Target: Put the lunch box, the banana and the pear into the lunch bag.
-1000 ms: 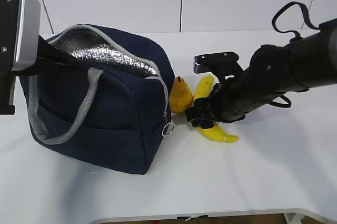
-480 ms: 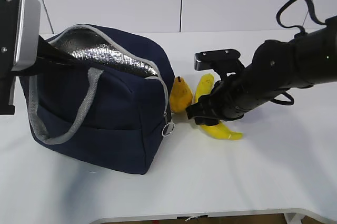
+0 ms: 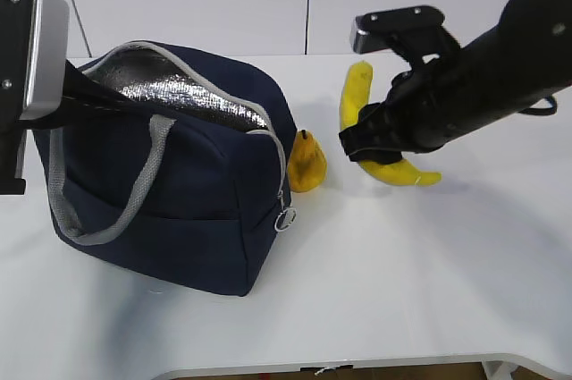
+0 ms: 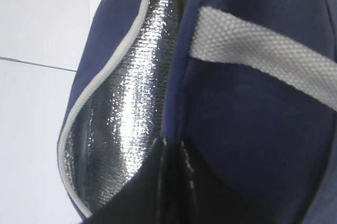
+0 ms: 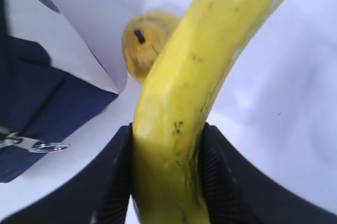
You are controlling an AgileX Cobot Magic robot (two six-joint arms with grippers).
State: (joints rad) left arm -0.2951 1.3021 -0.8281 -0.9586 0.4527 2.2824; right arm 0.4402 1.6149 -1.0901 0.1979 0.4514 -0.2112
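Observation:
The navy lunch bag [image 3: 170, 192] stands open at the left of the table, its silver lining [image 3: 170, 94] showing. My left gripper [image 4: 174, 147] is shut on the bag's rim [image 4: 179, 103] and holds the mouth open. The pear [image 3: 308, 163] sits on the table beside the bag's right end and also shows in the right wrist view [image 5: 145, 42]. My right gripper [image 3: 362, 143] is shut on the banana [image 3: 357, 98] and holds it in the air, right of the pear. The banana fills the right wrist view [image 5: 195, 87]. The lunch box is not in view.
The zipper's ring pull [image 3: 285, 218] hangs at the bag's right corner. A grey handle [image 3: 134, 192] loops down the bag's front. The white table [image 3: 402, 291] runs to its front edge below.
My right gripper has lifted the banana off the table, up and to the right, away from the pear. The bag, the pear and my left gripper have not moved.

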